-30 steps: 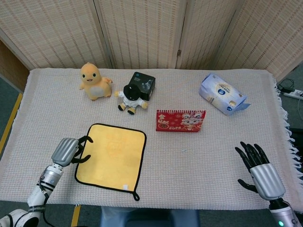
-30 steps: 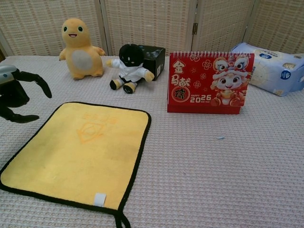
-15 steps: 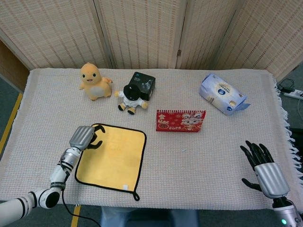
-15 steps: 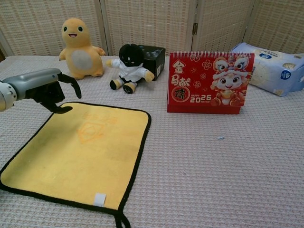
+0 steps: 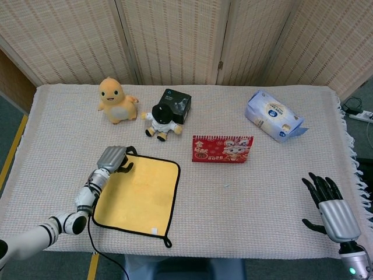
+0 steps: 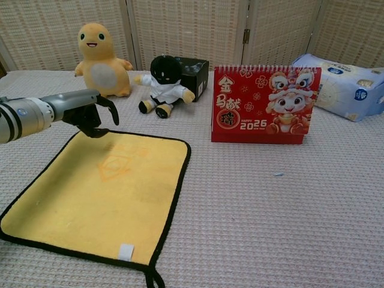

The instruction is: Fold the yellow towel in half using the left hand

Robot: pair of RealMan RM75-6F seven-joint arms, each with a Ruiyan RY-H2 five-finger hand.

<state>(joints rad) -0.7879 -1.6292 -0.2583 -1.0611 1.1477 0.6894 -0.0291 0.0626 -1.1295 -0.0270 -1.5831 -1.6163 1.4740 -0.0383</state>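
The yellow towel [image 5: 140, 192] [image 6: 99, 192], edged in black, lies flat on the table's near left part. My left hand [image 5: 115, 158] [image 6: 90, 114] hangs over the towel's far left corner with its fingers curled downward and nothing in them. I cannot tell whether the fingertips touch the cloth. My right hand [image 5: 330, 206] is at the table's near right edge, fingers spread and empty; the chest view does not show it.
Behind the towel stand an orange plush [image 5: 115, 100], a black-and-white plush [image 5: 161, 121] against a black box [image 5: 176, 105], and a red 2026 desk calendar [image 5: 222, 149]. A blue tissue pack [image 5: 274, 115] lies at the far right.
My left hand has travelled from beside the towel's left edge forward and rightward to its far left corner. My right hand has moved slightly to the right. The towel has not moved.
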